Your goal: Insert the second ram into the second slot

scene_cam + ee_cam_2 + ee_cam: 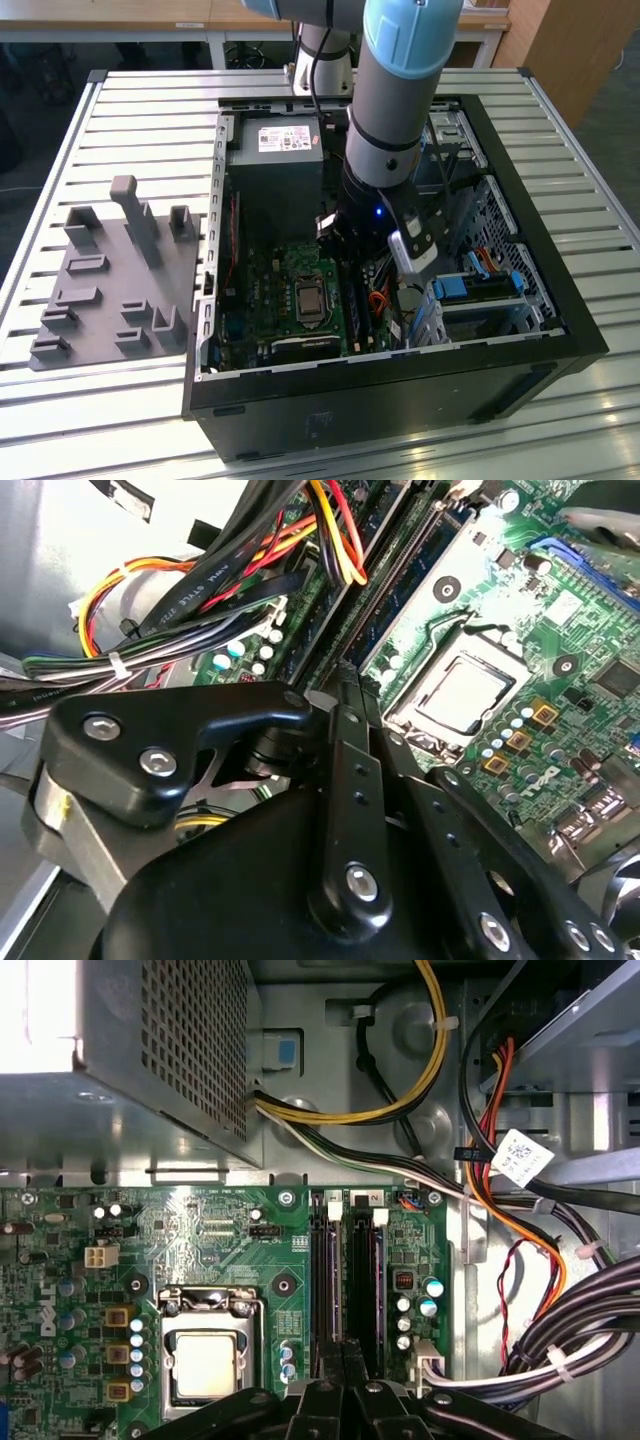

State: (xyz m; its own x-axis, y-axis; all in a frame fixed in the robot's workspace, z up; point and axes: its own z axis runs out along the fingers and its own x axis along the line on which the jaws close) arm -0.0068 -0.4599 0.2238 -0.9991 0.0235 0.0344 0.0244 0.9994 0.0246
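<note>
Second ram is proving hard to pin down: among the two long memory slots [325, 1280] I cannot tell whether the stick is sitting edge-on in one of them. The claw [340, 1365] is hanging right over those slots, and in both wrist views its black fingers [345, 695] are looking pressed together, tip to tip, with nothing blue showing between them. So it is closed, gripping nothing I can make out.

The fingertips are lining up along the slots rather than across them, near one end of the pair. To my eye that is the key to doing this well: keeping the push straight down and square over the slot, with the pale latches [380, 1217] at the far end free to snap home.

Just beside the slots, the processor socket [210, 1355] is holding its chip. On the other side, bundled cables [560, 1330] are crowding close, a snag risk. The open computer case [400, 375] is lying on the slatted tabletop [120, 100], with a grey fixture [110, 280] alongside.
</note>
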